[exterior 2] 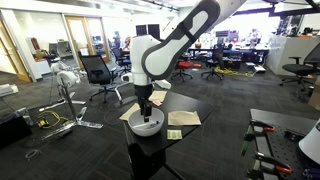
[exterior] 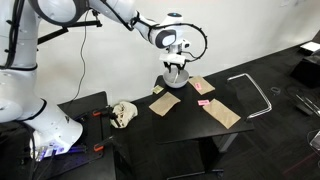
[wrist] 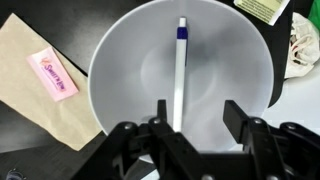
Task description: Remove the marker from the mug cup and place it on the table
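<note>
A white marker with a blue cap (wrist: 180, 75) lies inside a wide white bowl-like cup (wrist: 120, 60); the cup fills the wrist view. My gripper (wrist: 198, 115) is open and hovers directly above the cup, with its fingers on either side of the marker's lower end, not touching it. In both exterior views the gripper (exterior: 176, 62) (exterior 2: 146, 104) hangs just over the white cup (exterior: 175, 79) (exterior 2: 146, 125) on the black table. The marker itself shows in the second exterior view.
Brown paper sheets (exterior: 164, 102) (exterior: 220, 112) lie around the cup, one with a pink card (wrist: 54, 75). A crumpled cloth (exterior: 123, 113) lies on the table's side. A bent metal tube (exterior: 252, 92) sticks out at the edge of the black table. Office chairs stand behind (exterior 2: 98, 72).
</note>
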Robot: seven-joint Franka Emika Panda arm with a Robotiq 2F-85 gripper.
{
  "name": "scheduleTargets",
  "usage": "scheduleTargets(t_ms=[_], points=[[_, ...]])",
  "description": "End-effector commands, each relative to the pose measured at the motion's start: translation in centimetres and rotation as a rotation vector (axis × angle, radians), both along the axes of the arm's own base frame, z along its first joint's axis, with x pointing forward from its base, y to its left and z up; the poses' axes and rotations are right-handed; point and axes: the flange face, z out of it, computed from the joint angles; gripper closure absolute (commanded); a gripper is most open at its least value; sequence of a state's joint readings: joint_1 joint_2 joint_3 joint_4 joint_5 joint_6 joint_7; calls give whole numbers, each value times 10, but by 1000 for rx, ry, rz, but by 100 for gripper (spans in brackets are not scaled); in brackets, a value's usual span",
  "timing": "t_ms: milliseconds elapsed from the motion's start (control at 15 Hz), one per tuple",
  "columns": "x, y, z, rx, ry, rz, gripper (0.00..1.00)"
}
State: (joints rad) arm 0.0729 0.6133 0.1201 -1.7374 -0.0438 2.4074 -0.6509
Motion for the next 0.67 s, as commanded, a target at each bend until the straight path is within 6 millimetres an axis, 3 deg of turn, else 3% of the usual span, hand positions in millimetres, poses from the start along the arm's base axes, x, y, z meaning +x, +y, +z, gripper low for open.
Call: scheduleTargets(t_ms=[0, 600], points=[[12, 2, -4, -13, 14, 5, 40], [19, 3, -25, -17, 36, 7, 41]])
